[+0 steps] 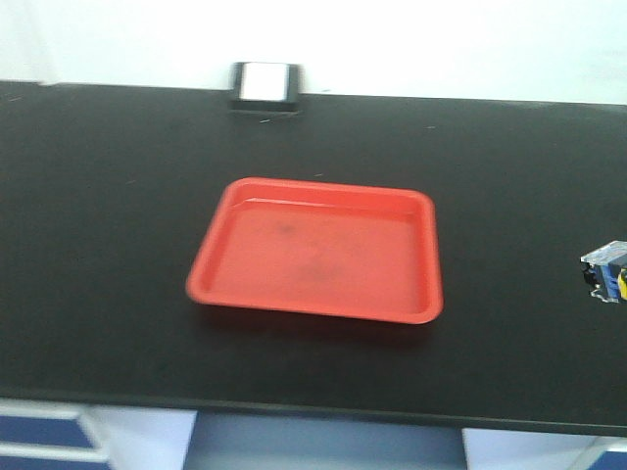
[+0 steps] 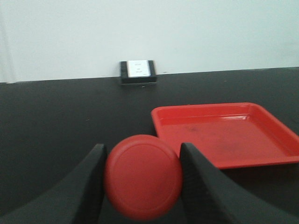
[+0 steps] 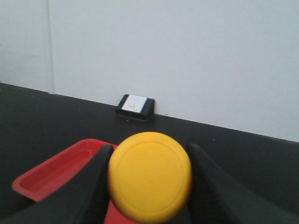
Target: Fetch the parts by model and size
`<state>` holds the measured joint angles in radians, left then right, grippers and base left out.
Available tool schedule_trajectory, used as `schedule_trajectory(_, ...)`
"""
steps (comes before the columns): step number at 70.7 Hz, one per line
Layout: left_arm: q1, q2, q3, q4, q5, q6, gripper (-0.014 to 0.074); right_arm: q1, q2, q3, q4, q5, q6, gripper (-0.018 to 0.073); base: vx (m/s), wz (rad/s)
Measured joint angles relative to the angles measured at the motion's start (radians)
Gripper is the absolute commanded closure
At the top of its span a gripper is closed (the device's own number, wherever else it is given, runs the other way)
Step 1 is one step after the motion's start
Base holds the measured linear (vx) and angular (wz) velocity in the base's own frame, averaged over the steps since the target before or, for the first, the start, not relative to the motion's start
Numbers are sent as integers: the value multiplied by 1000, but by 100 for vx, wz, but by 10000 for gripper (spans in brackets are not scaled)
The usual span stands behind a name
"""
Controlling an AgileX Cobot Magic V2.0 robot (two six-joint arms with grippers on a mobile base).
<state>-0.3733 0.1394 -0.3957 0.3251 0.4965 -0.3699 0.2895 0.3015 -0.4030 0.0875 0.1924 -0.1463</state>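
- Left gripper (image 2: 142, 148): its black fingers pinch the red push-button switch with round mushroom cap (image 2: 142, 179), the cap facing the wrist camera.
- Right gripper (image 3: 149, 148): clamped likewise on the yellow mushroom-capped push-button switch (image 3: 149, 179).
- Shallow red plastic tray (image 1: 313, 188): lies mid-way on the black tabletop (image 1: 98, 245), right of the left gripper and left of the right.
- Black socket box with white face (image 1: 265, 85): sits at the table's rear edge.
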Motion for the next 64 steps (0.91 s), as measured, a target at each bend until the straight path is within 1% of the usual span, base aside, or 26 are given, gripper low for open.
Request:
schedule_trajectory(17, 0, 0, 0, 0, 0, 0, 602, 0, 0, 0, 0, 0, 0, 567, 16, -28)
schedule_trajectory(64, 0, 0, 0, 0, 0, 0, 602, 0, 0, 0, 0, 0, 0, 567, 6, -1)
